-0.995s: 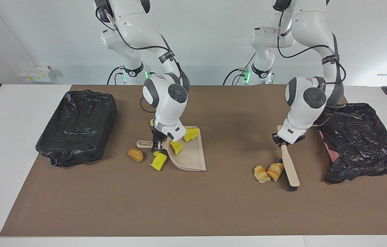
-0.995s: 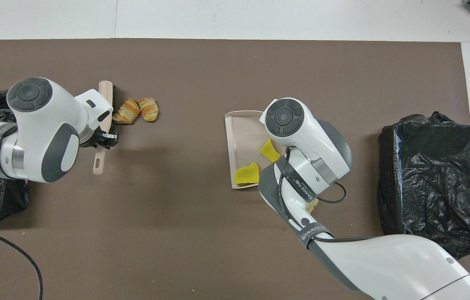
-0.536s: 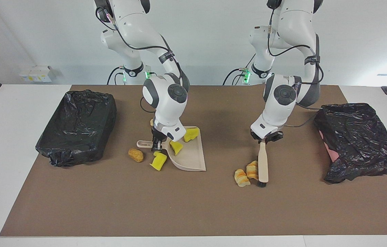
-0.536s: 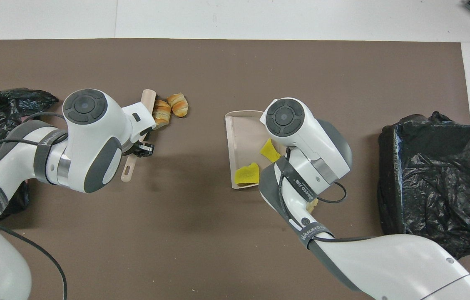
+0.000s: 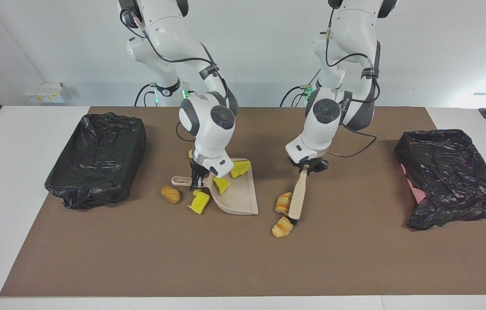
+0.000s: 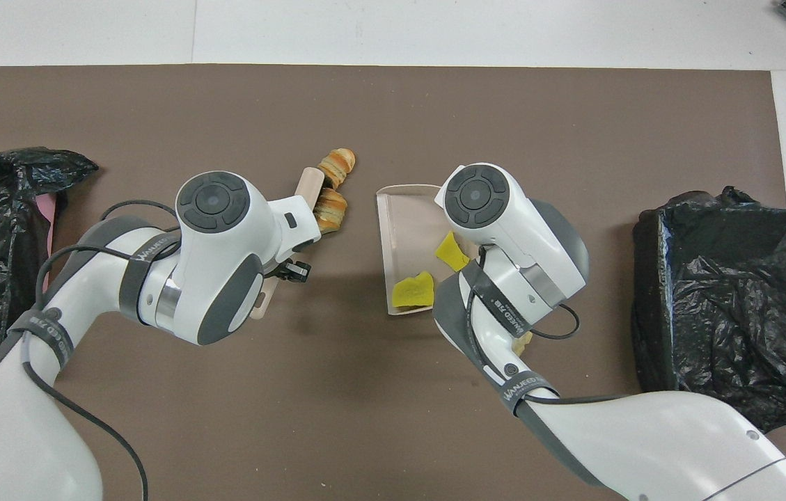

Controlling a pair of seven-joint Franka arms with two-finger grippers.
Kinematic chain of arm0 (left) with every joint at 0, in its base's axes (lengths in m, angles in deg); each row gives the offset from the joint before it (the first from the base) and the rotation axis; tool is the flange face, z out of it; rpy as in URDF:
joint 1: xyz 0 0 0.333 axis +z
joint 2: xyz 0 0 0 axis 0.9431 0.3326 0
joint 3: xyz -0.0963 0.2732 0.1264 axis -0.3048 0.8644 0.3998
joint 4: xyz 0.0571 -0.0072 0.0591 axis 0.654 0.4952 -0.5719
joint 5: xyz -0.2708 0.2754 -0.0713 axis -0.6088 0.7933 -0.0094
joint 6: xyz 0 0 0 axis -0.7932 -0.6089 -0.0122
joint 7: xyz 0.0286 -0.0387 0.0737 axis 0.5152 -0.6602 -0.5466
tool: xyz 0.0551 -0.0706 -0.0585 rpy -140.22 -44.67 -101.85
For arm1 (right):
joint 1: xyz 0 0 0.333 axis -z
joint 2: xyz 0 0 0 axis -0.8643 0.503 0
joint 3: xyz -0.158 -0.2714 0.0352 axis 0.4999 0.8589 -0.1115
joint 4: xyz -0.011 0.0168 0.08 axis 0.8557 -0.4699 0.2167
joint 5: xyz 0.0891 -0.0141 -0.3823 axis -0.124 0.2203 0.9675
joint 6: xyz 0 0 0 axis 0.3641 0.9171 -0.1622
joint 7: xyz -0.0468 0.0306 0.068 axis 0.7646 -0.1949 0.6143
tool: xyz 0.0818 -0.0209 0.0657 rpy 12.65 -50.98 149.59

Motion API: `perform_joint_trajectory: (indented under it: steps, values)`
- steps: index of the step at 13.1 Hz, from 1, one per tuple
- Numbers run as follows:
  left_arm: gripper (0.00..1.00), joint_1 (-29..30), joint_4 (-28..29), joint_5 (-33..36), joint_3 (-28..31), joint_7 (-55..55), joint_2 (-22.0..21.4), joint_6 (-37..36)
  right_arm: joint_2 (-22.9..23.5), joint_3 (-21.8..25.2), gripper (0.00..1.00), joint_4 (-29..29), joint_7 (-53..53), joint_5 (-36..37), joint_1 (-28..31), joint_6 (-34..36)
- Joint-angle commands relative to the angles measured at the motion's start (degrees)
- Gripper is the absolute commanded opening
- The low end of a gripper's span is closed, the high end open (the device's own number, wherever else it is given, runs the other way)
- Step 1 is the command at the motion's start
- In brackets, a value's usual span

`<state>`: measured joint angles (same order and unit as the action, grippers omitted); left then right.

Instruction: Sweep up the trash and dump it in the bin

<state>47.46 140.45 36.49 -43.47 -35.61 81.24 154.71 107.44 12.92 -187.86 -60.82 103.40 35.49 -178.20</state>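
Observation:
My left gripper (image 5: 309, 167) is shut on the handle of the beige brush (image 5: 298, 196), whose bristle end rests on the mat. Two striped bread lumps (image 5: 284, 202) (image 5: 282, 227) lie against the brush (image 6: 309, 184), between it and the open mouth of the beige dustpan (image 5: 238, 200). My right gripper (image 5: 196, 183) is shut on the dustpan's handle. Two yellow sponge chunks (image 6: 451, 250) (image 6: 413, 290) sit in the pan (image 6: 399, 216). A third yellow chunk (image 5: 199, 202) and a brown lump (image 5: 170, 194) lie on the mat beside the handle. The black-lined bin (image 5: 96, 159) stands at the right arm's end.
A crumpled black bag (image 5: 449, 176) over something pink lies at the left arm's end of the brown mat. Another small lump (image 5: 190, 153) peeks out by the right wrist, nearer to the robots than the pan.
My left arm has swept the brush toward the dustpan, pushing the two bread lumps along the mat. One lump has slid nearer to the robots. The right arm and pan have stayed still.

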Motion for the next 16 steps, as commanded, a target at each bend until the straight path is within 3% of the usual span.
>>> perform_joint_trajectory:
  steps: [1, 5, 10, 13, 16]
  values:
    - [0.00, -4.29, 2.92, -1.43, 0.99, 0.81, -3.11, 0.69, -0.28, -0.41, 0.00, -0.78, -1.36, 0.13, 0.94, -1.00]
    - [0.00, -7.03, 1.01, -2.22, 1.34, 0.19, -3.21, -1.60, -0.28, -0.41, 0.00, -0.78, -1.27, 0.13, 0.94, -1.00]
    - [0.00, -0.02, -3.31, -1.26, 1.79, 0.72, -0.57, 4.19, -0.28, -0.41, 0.00, -0.78, -1.18, 0.13, 1.02, -1.00]
    - [0.00, 3.16, -5.33, 3.48, 1.79, 1.68, 2.67, 4.29, -0.28, -0.41, 0.00, -0.87, -1.18, 0.13, 1.02, -1.00]
    - [0.00, 1.42, -5.94, 5.58, 1.61, 2.57, 7.14, 6.91, -0.28, -0.41, 0.00, -0.87, -1.18, 0.13, 1.29, -1.00]
